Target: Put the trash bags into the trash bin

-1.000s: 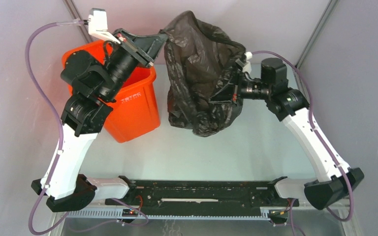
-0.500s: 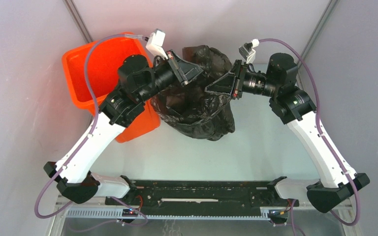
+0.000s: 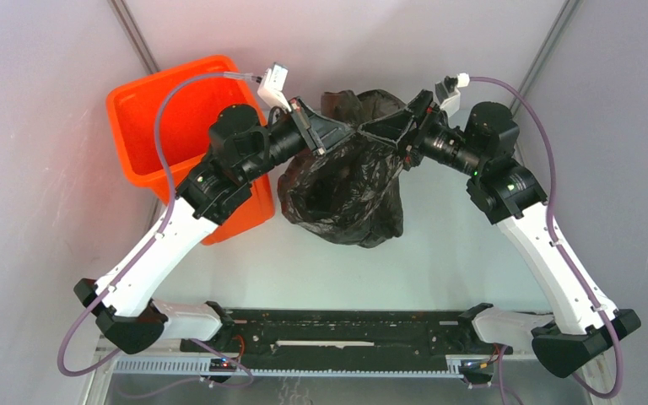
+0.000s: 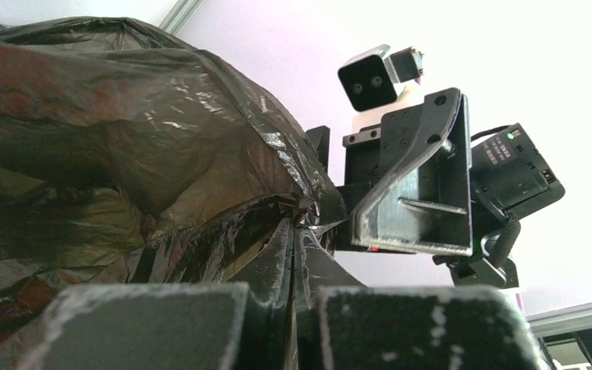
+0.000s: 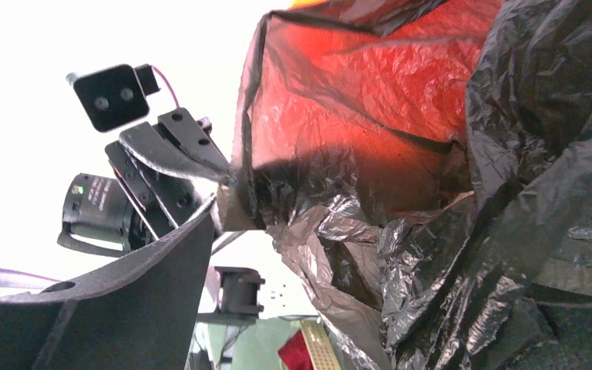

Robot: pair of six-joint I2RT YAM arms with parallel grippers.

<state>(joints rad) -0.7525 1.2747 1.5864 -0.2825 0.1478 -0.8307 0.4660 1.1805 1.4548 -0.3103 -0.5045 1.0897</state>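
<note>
The black trash bag (image 3: 346, 194) hangs in a crumpled bunch over the table, just right of the orange trash bin (image 3: 236, 201). My left gripper (image 3: 346, 131) is shut on the bag's top edge, and the film shows pinched between its fingers in the left wrist view (image 4: 302, 231). My right gripper (image 3: 381, 128) is open at that same top edge, nose to nose with the left one. In the right wrist view the bag (image 5: 470, 231) drapes across the right side of the open gripper (image 5: 354, 254), one finger (image 5: 123, 301) stands bare, and the bin (image 5: 370, 69) glows orange through the film.
The bin stands at the back left against the wall, partly under my left arm (image 3: 177, 228). A black rail (image 3: 346, 329) runs along the near edge between the arm bases. Purple cables (image 3: 164, 101) loop above both wrists. Grey walls close in at the back and sides.
My left gripper has carried the bag's edge right, from the bin's far side to mid-table. My right gripper has opened, let go of the bag's side and risen to the top edge.
</note>
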